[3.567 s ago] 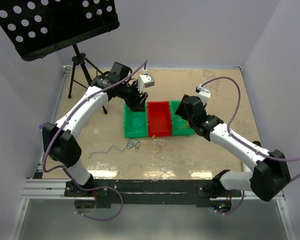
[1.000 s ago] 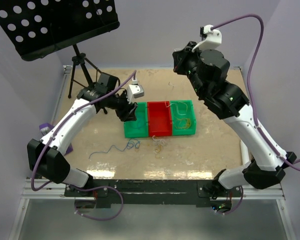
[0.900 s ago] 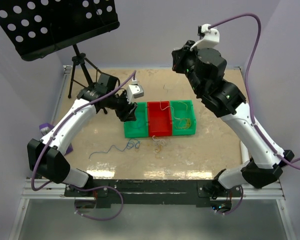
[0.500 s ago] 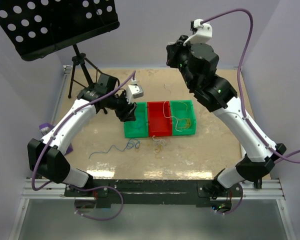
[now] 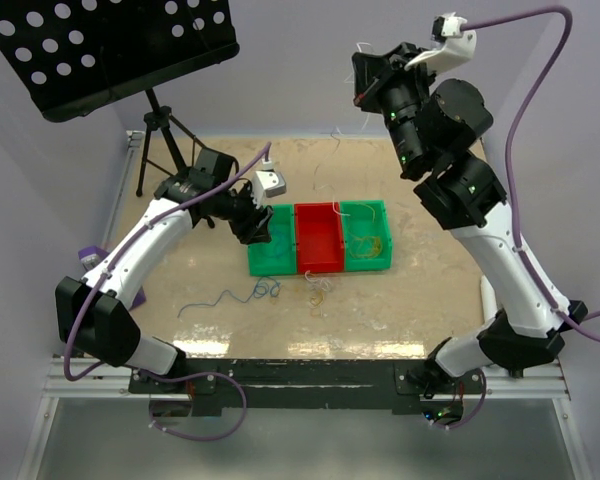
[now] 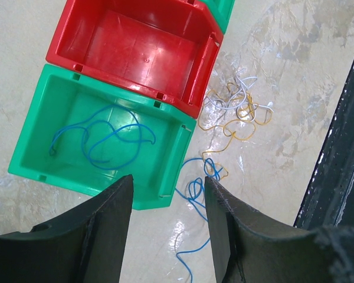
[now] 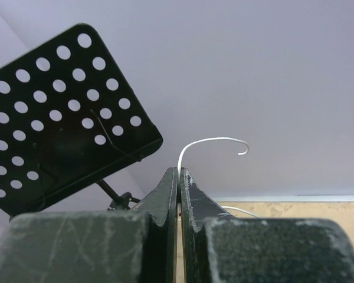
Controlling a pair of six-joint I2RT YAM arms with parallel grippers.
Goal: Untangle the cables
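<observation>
One white cable sits clamped in the right end effector; left end effector apart, seemingly over green bin.

The beige table carries three bins touching in a row near its middle: a green bin, a red bin at its 3 o'clock, then a second green bin. At the red bin's 6 o'clock a gold cable and a white cable lie tangled, with a blue cable trailing toward 8 o'clock. A tripod stands at the table's 10 o'clock.

Right tool held high, pinched closed; left tool spread, apparently hovering low.
</observation>
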